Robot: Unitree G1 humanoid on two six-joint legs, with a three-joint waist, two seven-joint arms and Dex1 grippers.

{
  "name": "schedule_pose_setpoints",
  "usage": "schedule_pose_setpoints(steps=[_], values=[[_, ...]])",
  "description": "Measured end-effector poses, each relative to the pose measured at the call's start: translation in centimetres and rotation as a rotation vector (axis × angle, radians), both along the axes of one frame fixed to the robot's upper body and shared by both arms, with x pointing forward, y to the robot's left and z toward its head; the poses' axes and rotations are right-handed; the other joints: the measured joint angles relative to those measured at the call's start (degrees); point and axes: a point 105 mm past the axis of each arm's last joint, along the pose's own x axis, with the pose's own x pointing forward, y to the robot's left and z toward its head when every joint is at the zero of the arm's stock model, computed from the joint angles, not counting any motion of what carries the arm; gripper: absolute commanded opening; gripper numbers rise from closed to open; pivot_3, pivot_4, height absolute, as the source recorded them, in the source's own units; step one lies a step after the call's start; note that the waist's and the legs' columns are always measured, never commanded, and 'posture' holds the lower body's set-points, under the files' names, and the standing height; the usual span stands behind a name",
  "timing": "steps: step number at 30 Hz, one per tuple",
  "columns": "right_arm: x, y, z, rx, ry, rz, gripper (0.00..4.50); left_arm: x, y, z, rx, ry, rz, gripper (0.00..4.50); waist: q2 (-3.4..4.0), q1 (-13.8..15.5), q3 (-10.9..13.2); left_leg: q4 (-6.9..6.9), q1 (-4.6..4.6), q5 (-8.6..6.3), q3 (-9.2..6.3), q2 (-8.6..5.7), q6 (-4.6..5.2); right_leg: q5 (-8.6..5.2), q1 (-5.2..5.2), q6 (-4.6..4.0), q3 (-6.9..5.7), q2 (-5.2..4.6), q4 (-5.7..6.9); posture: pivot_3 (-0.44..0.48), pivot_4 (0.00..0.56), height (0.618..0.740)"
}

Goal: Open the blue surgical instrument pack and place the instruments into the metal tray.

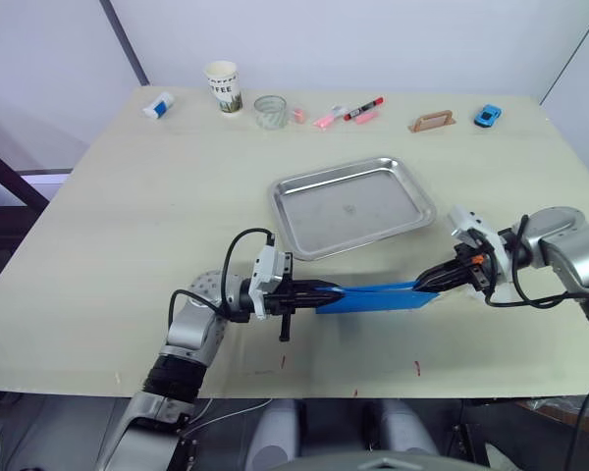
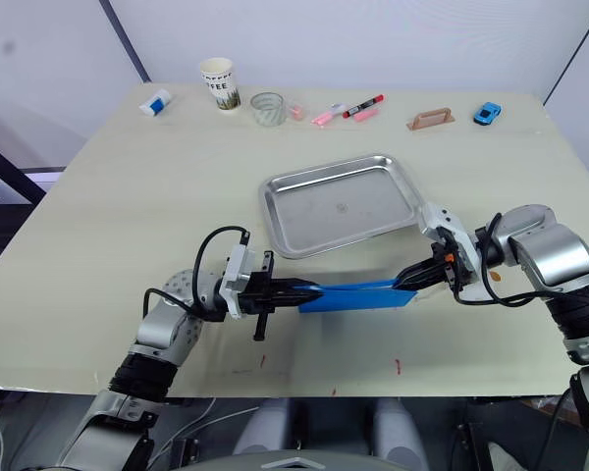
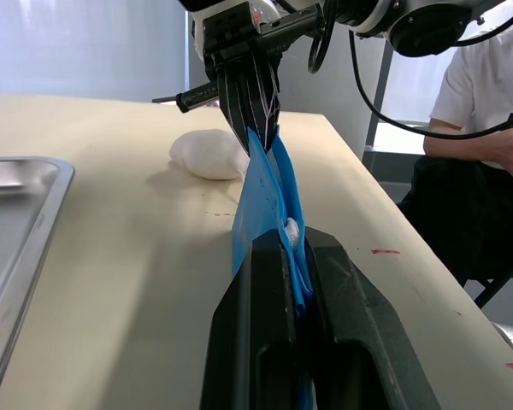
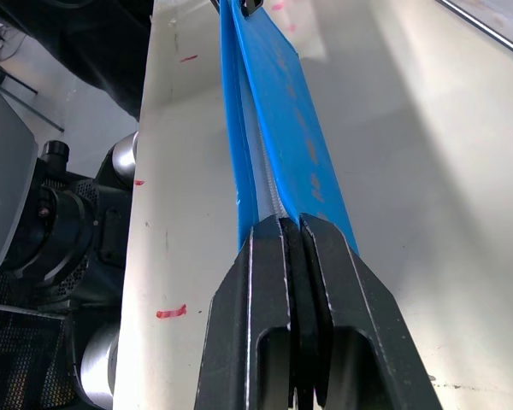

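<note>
Head view, pack: blue surgical instrument pack (image 1: 373,297) held edge-up over the near part of the table (image 1: 128,245), stretched between my two grippers, just near of the metal tray (image 1: 353,206).
Head view, left gripper: my left gripper (image 1: 314,290) clamped on the pack's left end; fingertips partly buried in the blue fold.
Head view, right gripper: my right gripper (image 1: 427,283) pinching the pack's right end, fingers closed on it.
Head view, tray: mid-table, looks bare inside; instruments can't be made out, presumably inside the fold, can't tell.
Head view, far edge: paper cup (image 1: 223,85), clear glass (image 1: 270,111), pink and red markers (image 1: 348,113), small blue toy car (image 1: 487,116), tan block (image 1: 433,121), small white-blue item (image 1: 158,105) hard to identify.
Left wrist view, grip: my two black fingers (image 3: 256,333) closed tight on the blue pack's edge; a whitish bit of lining shows at the pinch.
Left wrist view, other end: right gripper gripping the pack's far end, its fingertips hidden by the blue flap.
Left wrist view, extras: white plush lump (image 3: 209,154) on the table beyond the pack; tray rim cut off at the frame edge; a seated person (image 3: 487,128), cut off.
Right wrist view, grip: my fingers (image 4: 321,325) shut on the pack; whitish lining visible between the blue layers, contents not visible.
Right wrist view, far end: pack's other end cut off by the frame.
</note>
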Motion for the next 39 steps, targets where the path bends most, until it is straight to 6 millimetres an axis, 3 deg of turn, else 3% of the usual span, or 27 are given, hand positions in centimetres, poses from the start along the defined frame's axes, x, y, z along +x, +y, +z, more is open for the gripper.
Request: schedule_pose_setpoints(steps=[6,9,14,18,25,31,37,39], values=[[0.0,-0.1,0.0,0.003,-0.004,-0.006,0.0,0.1,-0.1,0.0,0.004,-0.035,0.01,0.05,0.0,0.05,0.0,0.0,0.0,0.0,0.0,0.0,0.0,0.0,0.0,0.0,0.0,0.0,0.0,0.0,0.15,0.74],[0.6,0.0,0.1,0.01,-0.05,-0.032,0.98,0.2,0.0,0.0,0.0,-0.043,0.023,0.0,-0.02,0.01,-0.02,0.0,0.0,0.0,0.0,0.0,0.0,0.0,0.0,0.0,0.0,0.0,0.0,0.0,0.15,0.74],[0.2,-0.7,-0.2,0.034,-0.059,-0.059,3.21,0.1,-0.3,-0.1,-0.002,-0.052,0.015,0.0,-0.01,0.26,0.0,0.01,-0.06,0.0,0.0,-0.01,0.0,0.0,-0.01,0.0,-0.01,-0.01,-0.02,0.0,0.15,0.74],[-0.3,-2.9,0.3,0.088,-0.103,-0.129,4.45,0.2,-0.1,-0.1,-0.001,-0.058,0.017,0.0,0.0,0.28,0.0,0.01,-0.08,0.0,-0.01,-0.03,0.0,0.0,0.0,0.01,0.0,-0.02,-0.03,0.0,0.15,0.74],[-2.2,-3.6,1.6,0.193,-0.203,-0.191,4.45,0.6,0.2,0.0,0.005,-0.061,0.025,0.0,0.01,0.15,0.01,0.0,-0.08,0.0,-0.03,-0.02,0.0,0.0,-0.01,0.01,0.01,0.0,-0.03,0.0,0.15,0.74],[-3.7,-3.4,1.0,0.212,-0.296,-0.301,4.45,0.7,0.4,0.2,0.013,-0.066,0.03,0.0,0.0,0.2,0.01,0.0,-0.08,0.0,-0.03,-0.02,0.0,0.0,0.0,0.02,0.01,0.0,-0.03,0.0,0.15,0.74],[-3.6,-4.9,-0.6,0.107,-0.386,-0.391,4.45,0.8,0.6,0.2,0.016,-0.068,0.035,0.0,0.01,0.16,0.01,0.0,-0.07,0.0,0.0,-0.04,0.0,0.0,0.0,0.02,0.05,0.01,-0.03,0.0,0.15,0.74],[-2.7,-6.6,-1.0,-0.028,-0.47,-0.405,4.45,0.8,0.6,0.2,0.018,-0.068,0.035,0.0,0.01,0.15,0.01,0.01,-0.07,0.0,0.02,-0.04,0.01,0.0,0.0,0.03,0.05,0.01,-0.05,0.0,0.15,0.74]])
